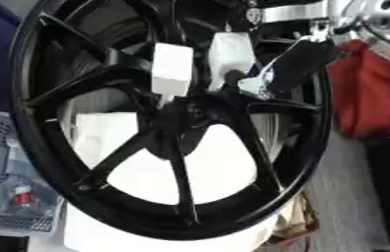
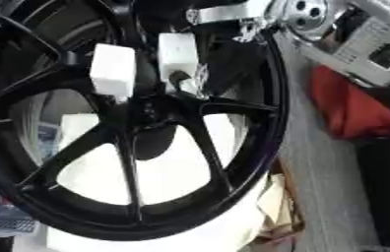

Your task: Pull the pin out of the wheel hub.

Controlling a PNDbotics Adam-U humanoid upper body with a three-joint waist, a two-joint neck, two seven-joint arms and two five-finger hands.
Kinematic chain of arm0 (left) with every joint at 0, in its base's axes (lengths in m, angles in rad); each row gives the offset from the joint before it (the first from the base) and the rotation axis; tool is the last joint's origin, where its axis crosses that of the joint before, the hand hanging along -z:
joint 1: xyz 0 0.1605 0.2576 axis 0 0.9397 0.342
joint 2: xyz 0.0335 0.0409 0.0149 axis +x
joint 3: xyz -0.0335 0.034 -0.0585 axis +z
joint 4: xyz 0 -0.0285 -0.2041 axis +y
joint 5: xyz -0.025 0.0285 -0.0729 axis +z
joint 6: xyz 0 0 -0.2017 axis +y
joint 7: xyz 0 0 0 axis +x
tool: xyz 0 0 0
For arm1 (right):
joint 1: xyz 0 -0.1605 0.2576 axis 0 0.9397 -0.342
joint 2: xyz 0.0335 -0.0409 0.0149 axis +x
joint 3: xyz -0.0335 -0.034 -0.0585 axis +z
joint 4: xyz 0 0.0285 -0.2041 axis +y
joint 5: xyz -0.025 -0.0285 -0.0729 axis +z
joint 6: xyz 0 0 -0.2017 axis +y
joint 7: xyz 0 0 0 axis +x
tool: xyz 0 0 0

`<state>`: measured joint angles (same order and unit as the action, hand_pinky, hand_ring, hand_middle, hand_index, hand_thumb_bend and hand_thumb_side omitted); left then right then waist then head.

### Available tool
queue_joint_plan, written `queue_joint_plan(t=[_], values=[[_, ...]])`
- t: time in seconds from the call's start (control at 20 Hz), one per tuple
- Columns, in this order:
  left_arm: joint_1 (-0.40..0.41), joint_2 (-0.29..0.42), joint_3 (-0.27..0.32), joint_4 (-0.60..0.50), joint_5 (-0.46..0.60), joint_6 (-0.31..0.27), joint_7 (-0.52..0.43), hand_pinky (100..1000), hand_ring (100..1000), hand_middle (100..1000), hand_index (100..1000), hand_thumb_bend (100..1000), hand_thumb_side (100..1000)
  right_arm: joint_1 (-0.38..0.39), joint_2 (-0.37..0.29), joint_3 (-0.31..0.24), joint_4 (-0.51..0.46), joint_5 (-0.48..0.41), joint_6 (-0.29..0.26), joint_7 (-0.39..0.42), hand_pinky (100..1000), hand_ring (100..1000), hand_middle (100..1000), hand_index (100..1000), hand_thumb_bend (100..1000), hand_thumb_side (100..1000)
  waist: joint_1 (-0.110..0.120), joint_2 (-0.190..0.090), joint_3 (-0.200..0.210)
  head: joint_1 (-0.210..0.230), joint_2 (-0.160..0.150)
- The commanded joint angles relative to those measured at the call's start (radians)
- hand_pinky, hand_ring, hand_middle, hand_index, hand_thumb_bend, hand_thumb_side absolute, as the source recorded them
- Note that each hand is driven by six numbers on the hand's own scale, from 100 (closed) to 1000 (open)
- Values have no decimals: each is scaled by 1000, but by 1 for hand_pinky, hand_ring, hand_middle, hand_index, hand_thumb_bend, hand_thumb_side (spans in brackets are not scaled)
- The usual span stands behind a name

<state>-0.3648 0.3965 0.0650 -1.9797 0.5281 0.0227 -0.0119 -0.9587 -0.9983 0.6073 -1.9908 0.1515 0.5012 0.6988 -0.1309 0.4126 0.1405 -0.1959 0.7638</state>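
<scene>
Wheel hub [image 1: 181, 118] — glossy black metal; red bag [image 1: 373, 93] — soft cloth.

The robot's right arm [image 2: 306, 15] shows polished silver metal: a rounded joint housing with dark bolt holes (a small cluster), a flat silver bracket [image 1: 293, 12], and black segments beside it.

A large black wheel [image 2: 129, 123] with thin spokes fills most of the view, lying flat. Its dark hub [image 2: 151, 115] sits where the spokes meet. Two white blocks [image 2: 114, 69] lie just above the hub, side by side. The robot's right hand [image 2: 224, 56] reaches down from the top beside them; its fingers seem to be hidden in shadow. A red cloth [image 2: 349, 110] lies to the right, apart from the rim.
</scene>
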Motion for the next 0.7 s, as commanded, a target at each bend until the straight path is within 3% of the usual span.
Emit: queue_joint_plan(t=[0.05,0.35,0.7], values=[[-12,11,0,-20,0,0,-4,886,607,705,883,134,872,-15,-21,-21,-9,-24,20,-24,713,558,486,730,100,358,9,-18,-2,-1,6],[-12,10,2,-20,1,-1,-5,888,608,706,883,134,871,-13,-22,-24,-9,-50,36,-88,652,468,404,643,100,173,10,-17,-1,-5,6],[-10,8,4,-20,2,1,-3,889,609,707,883,135,872,-16,-24,-41,-9,-95,29,-127,620,436,376,605,100,157,10,-18,-5,-19,6]])
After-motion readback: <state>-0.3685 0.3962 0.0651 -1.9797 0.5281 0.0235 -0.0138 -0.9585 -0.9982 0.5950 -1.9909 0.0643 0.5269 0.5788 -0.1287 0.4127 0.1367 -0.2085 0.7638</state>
